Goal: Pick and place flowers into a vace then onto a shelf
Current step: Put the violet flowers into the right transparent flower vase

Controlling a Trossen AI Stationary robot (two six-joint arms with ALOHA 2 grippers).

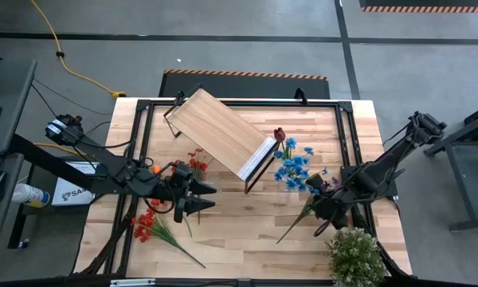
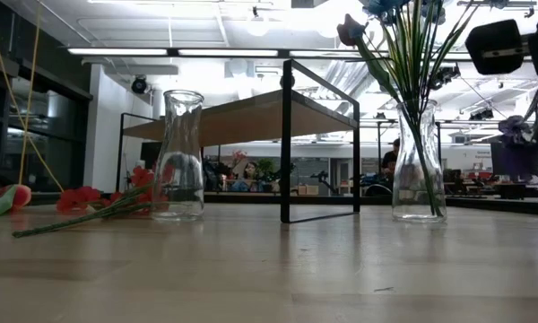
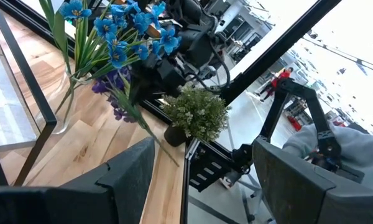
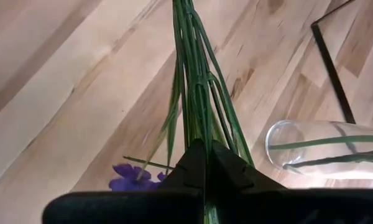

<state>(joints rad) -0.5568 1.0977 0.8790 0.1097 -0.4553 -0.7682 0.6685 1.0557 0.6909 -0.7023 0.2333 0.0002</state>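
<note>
The purple flower spray [image 1: 311, 199] is pinched by its green stems in the right gripper [image 1: 332, 209], whose fingers are squeezed together on it. Going left to right: red flowers [image 1: 147, 227] lie flat on the table, and the left gripper [image 1: 197, 198] hangs above the table beside them, fingers apart and empty. Then comes the shelf [image 1: 223, 131]. The glass vase [image 4: 311, 146] with blue flowers [image 1: 293, 166] stands just beside the right gripper. The spray's long stems point away from that vase, so I think it must turn first.
</note>
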